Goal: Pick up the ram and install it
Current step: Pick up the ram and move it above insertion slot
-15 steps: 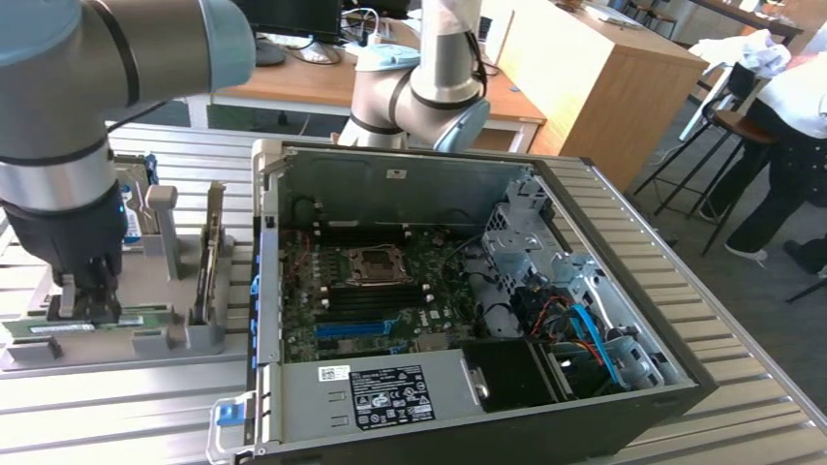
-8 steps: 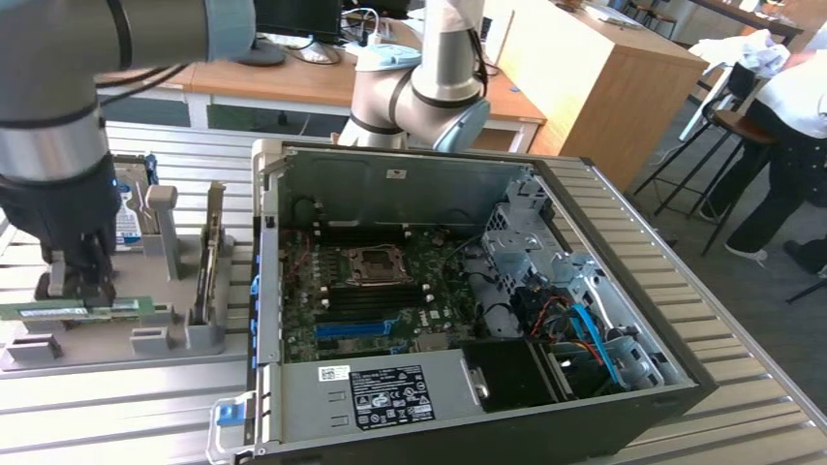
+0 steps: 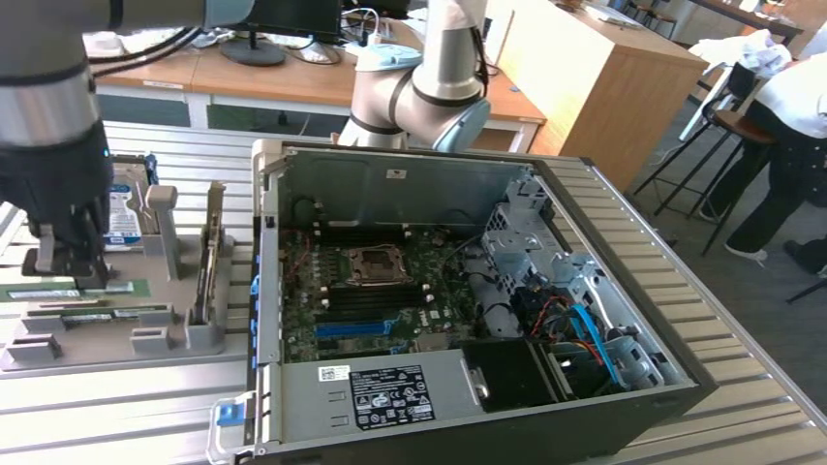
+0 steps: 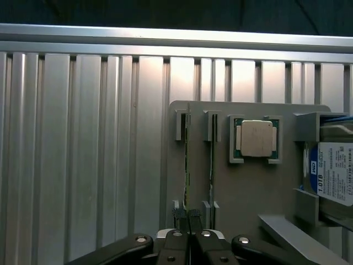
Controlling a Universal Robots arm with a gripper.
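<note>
One hand (image 4: 190,222) clamps the long, narrow green ram stick (image 4: 187,160), edgewise above a grey plastic holder (image 4: 248,187) on the table (image 4: 83,165).

Hard drive (image 4: 334,174) label reads "WD" and "1.0TB"; print on the power supply label (image 3: 390,397) is too small to read.

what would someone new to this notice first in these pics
The open computer case dominates the middle of the exterior view, its motherboard exposed. At the exterior view's left the gripper is above a grey fixture, closed, apparently on the ram, which hangs on edge out of its slot. On the fixture are a silver processor chip and a blue-labelled hard drive.
</note>
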